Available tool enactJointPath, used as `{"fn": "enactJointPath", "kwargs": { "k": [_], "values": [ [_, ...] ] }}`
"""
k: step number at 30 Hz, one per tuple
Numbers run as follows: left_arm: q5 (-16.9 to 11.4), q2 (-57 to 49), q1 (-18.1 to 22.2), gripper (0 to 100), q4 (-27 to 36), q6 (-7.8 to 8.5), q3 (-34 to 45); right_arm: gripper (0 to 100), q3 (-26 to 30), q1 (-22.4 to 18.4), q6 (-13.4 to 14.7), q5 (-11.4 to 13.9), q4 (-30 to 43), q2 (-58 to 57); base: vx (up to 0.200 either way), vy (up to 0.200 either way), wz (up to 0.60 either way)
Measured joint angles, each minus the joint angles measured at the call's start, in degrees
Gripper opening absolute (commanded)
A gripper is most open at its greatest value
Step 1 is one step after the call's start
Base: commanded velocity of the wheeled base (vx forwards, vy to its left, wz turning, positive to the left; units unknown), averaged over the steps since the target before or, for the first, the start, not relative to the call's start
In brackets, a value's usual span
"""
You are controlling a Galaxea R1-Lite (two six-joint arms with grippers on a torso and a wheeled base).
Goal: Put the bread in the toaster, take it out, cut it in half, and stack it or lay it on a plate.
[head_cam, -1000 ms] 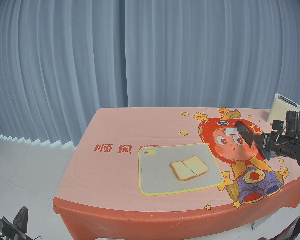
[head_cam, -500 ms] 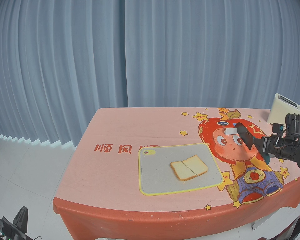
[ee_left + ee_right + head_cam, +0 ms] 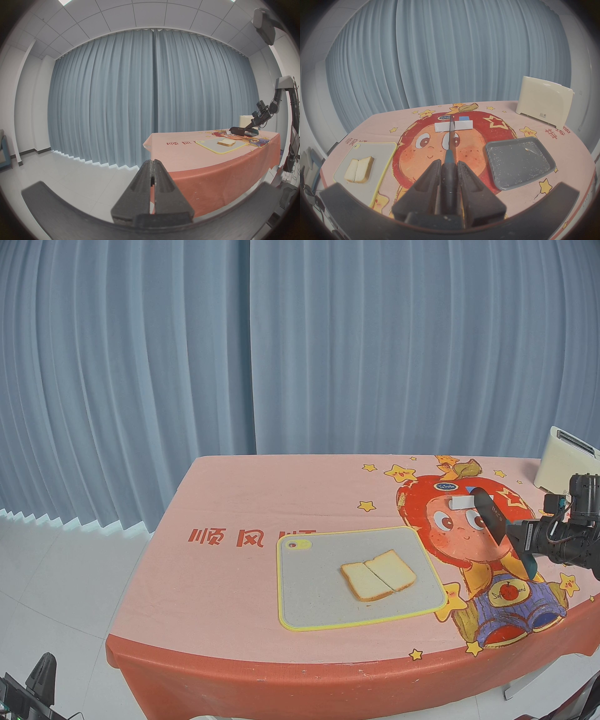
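Pinching the black-bladed, teal-handled knife (image 3: 490,515) in our right hand (image 3: 449,165), we should lay it flat on the white rectangular strip (image 3: 461,502)

A pleated grey-blue curtain (image 3: 250,346) covers the whole back wall down to the floor (image 3: 56,577), which is pale glossy tile. The table (image 3: 187,649) is draped in a pink cartoon-print tablecloth (image 3: 250,490) with an orange hanging edge. In the left wrist view, a white panelled ceiling (image 3: 150,12) holds a lit panel (image 3: 64,2). A white side wall (image 3: 28,103) ends in a dark baseboard (image 3: 31,152).
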Motion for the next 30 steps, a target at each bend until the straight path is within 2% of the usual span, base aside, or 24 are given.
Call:
{"fn": "enactJointPath", "kwargs": {
  "k": [2,3,24,30],
  "values": [
    [0.0,0.0,-0.04,0,0.02,0.0,0.0,0,0.02,-0.06,0.02,-0.01,0.0,0.02,0.0,0.0,0.0],
    [0.0,0.0,-0.04,0,0.0,-0.01,0.0,100,0.02,-0.11,0.02,0.0,0.0,0.05,0.0,0.0,0.0],
    [0.0,0.0,-0.04,0,0.0,-0.04,0.0,100,0.66,-0.17,0.07,0.07,-0.35,-0.28,0.0,0.0,0.0],
    [0.0,0.0,-0.02,0,0.02,-0.04,0.0,100,0.68,-0.37,0.95,0.0,-0.37,-1.13,0.0,0.0,0.0]
  ]
}}
